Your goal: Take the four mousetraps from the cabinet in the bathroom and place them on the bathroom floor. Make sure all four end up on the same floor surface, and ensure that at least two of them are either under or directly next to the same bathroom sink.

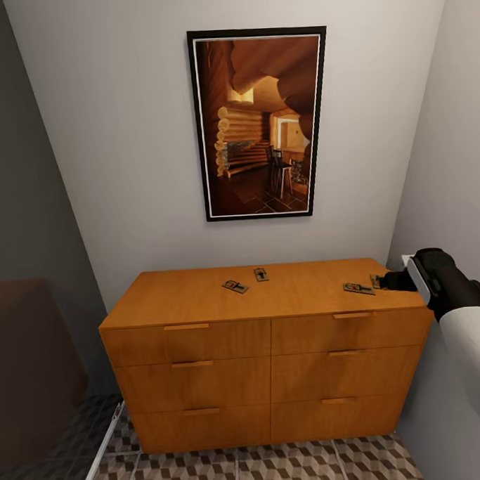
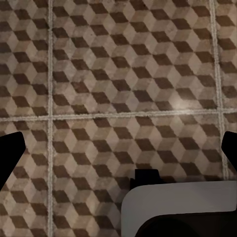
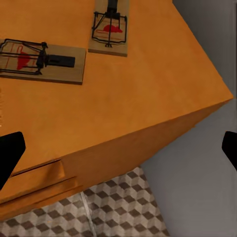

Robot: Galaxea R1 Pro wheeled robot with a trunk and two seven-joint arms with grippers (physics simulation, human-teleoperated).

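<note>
The cabinet (image 1: 201, 298) stands against the wall with several mousetraps on its flat top. Two mousetraps (image 1: 235, 287) (image 1: 261, 274) lie near the middle. A third mousetrap (image 1: 359, 288) lies near the right end, and a fourth mousetrap (image 1: 375, 281) sits just behind it, partly covered by my right gripper (image 1: 386, 281). In the right wrist view, two mousetraps (image 3: 42, 60) (image 3: 110, 29) rest on the cabinet top (image 3: 123, 108) ahead of my right gripper (image 3: 118, 150), which is open and holds nothing. My left gripper (image 2: 118, 150) hangs open over the bathroom floor (image 2: 118, 74).
A framed picture (image 1: 260, 123) hangs on the wall above the cabinet. A grey wall (image 1: 439, 152) closes in right beside the cabinet's right end. A dark shape (image 1: 32, 363) stands at the left. Patterned floor tiles (image 1: 245, 472) run in front of the cabinet.
</note>
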